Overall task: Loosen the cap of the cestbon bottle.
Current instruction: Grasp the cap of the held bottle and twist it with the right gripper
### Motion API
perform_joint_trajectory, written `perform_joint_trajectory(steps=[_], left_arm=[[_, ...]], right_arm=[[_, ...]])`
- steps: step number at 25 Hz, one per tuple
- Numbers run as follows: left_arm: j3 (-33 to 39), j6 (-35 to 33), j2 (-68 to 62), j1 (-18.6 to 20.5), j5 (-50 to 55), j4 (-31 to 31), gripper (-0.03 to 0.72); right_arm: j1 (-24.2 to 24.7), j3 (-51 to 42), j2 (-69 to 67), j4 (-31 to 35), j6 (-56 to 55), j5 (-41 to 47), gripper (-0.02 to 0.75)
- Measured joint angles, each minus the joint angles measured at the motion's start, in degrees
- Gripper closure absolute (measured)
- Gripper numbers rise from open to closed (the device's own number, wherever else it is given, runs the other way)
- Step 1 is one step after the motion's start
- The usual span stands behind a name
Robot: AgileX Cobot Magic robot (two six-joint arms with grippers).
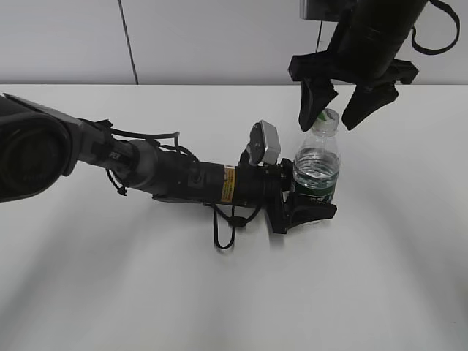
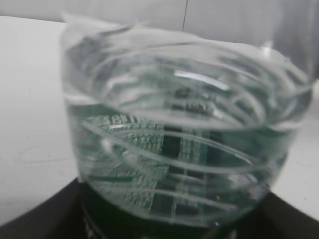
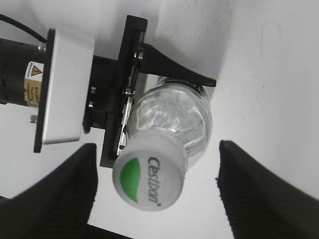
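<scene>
The cestbon bottle [image 1: 316, 170] stands upright on the white table, clear with a dark green label band. My left gripper [image 1: 307, 207] is shut on its lower body at the label; the bottle [image 2: 184, 144] fills the left wrist view. The white cap [image 1: 328, 117] with its green mark sits on top of the bottle and also shows in the right wrist view [image 3: 148, 177]. My right gripper [image 1: 338, 112] hangs open over the cap, one finger on each side and apart from it. In the right wrist view the open gripper [image 3: 157, 191] frames the cap and the bottle [image 3: 172, 119].
The left arm [image 1: 146, 172] lies low across the white table [image 1: 219, 292] from the left, with a loose black cable loop [image 1: 225, 230] under it. A grey wall [image 1: 183, 36] stands behind the table.
</scene>
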State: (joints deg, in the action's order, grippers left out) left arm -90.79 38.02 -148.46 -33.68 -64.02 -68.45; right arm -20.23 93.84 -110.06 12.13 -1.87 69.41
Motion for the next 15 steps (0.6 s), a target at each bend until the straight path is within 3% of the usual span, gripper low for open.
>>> perform_joint_trajectory(steps=[5, 10, 15], left_arm=[[0.0, 0.1, 0.0, 0.0, 0.1, 0.0, 0.185], [0.0, 0.1, 0.0, 0.0, 0.1, 0.2, 0.185], [0.0, 0.1, 0.0, 0.0, 0.1, 0.2, 0.185]], right_arm=[[0.0, 0.0, 0.0, 0.1, 1.9, 0.0, 0.410], [0.0, 0.1, 0.0, -0.1, 6.5, 0.1, 0.423], [0.0, 0.1, 0.0, 0.0, 23.5, 0.1, 0.431]])
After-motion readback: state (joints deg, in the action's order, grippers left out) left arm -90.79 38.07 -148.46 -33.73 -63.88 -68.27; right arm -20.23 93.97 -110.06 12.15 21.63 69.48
